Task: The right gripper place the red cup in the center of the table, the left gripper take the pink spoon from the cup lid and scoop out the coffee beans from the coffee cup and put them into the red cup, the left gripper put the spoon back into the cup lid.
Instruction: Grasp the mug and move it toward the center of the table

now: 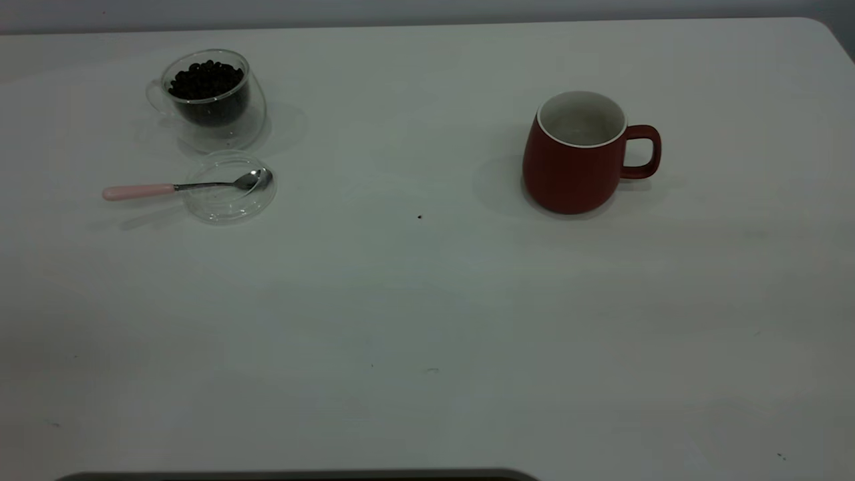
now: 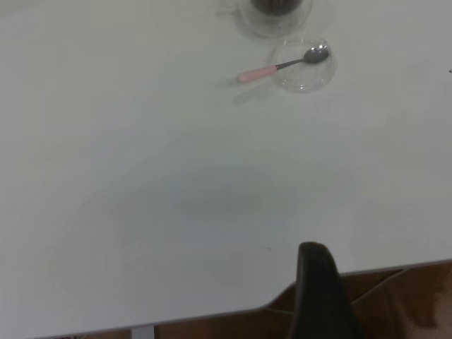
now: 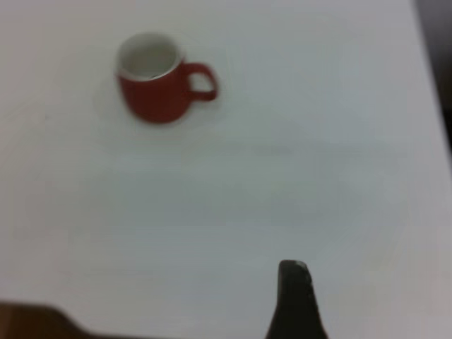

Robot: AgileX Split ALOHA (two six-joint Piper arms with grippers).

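The red cup (image 1: pixel 580 157) stands far from both arms' jaws; I cannot tell how the jaws stand.

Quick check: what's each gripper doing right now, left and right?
Left gripper: holding nothing, back at the near table edge, far from the pink spoon.
Right gripper: holding nothing, far from the red cup.

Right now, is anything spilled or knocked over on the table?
Nothing stands out. The coffee beans are all inside the coffee cup, which stands upright. The red cup is upright and empty. The pink spoon rests with its bowl in the cup lid.
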